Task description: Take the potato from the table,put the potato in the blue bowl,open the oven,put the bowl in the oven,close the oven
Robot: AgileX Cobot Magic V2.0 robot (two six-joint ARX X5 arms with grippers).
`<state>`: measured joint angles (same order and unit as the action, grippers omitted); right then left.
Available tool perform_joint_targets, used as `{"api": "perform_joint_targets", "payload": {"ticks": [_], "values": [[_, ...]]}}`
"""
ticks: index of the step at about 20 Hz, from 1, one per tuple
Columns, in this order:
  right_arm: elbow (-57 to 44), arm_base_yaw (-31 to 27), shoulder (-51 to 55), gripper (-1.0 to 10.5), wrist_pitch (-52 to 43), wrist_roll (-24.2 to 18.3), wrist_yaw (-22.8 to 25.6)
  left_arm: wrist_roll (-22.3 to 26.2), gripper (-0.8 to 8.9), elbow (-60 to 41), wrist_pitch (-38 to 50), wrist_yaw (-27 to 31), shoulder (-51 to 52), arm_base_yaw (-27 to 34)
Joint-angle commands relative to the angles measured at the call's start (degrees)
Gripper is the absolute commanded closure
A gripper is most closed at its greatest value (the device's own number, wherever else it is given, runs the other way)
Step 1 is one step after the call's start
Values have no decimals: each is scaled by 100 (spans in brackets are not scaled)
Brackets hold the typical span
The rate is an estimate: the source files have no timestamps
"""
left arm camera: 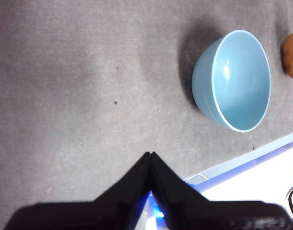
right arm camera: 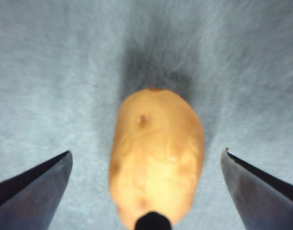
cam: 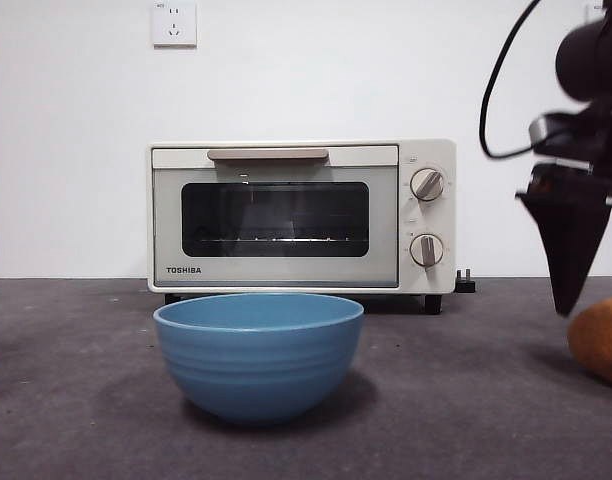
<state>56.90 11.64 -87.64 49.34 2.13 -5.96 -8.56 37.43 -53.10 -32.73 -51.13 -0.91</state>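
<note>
Front view shows the oven (cam: 302, 217) standing at the far side of the table (cam: 76, 400), its door shut, the beige handle across the top of the door and two knobs on its right. Near and in front of it sits the blue bowl (cam: 258, 353), upright and empty. At the right edge of the scene the potato (cam: 599, 339) lies on the table, well apart from the bowl, partly cut off by the frame.

Above the potato hangs the right gripper (cam: 567, 250) — dark and pointed downward, its tip just above and to the left of the potato, not touching it. From the right wrist camera the potato (right arm camera: 156, 165) lies between the two jaws of the right gripper (right arm camera: 146, 163), which are spread wide with clear table on either side of it.

The left gripper (left arm camera: 151, 154) hovers over bare table — its jaws pressed together at the tips, holding nothing. Its camera sees the blue bowl (left arm camera: 232, 80) and a sliver of the potato (left arm camera: 292, 55) beyond it.
</note>
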Motion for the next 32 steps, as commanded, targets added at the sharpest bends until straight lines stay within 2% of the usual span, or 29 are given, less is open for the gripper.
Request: {"api": "perform_joint_targets", "payload": {"ticks": [1, 4, 8, 12, 14, 16, 20, 25, 29, 32], "values": [[15, 9, -286, 525, 11, 70, 22, 87, 819, 31, 4, -28, 0, -22], [15, 9, -424, 958, -2, 90, -15, 90, 818, 31, 9, -28, 0, -22], [111, 9, -356, 955, 205, 358, 42, 90, 818, 31, 44, -28, 0, -22], [796, 74, -345, 955, 1281, 422, -173, 107, 818, 31, 50, -28, -2, -22], [1248, 236, -345, 955, 1770, 487, -310, 107, 818, 31, 52, -28, -2, -22], [1644, 619, -345, 955, 1930, 754, -328, 105, 818, 31, 92, -28, -2, -22], [2107, 1843, -345, 955, 1475, 1137, -334, 105, 818, 31, 98, -28, -2, -22], [2129, 3239, -383, 955, 444, 1290, -317, 105, 818, 31, 107, -28, 0, -22], [2131, 3718, -658, 955, -15, 1405, -326, 107, 818, 31, 107, -28, 0, -22], [2133, 3801, -1095, 955, -57, 1449, -323, 111, 818, 31, 127, -26, -2, -22]]}}
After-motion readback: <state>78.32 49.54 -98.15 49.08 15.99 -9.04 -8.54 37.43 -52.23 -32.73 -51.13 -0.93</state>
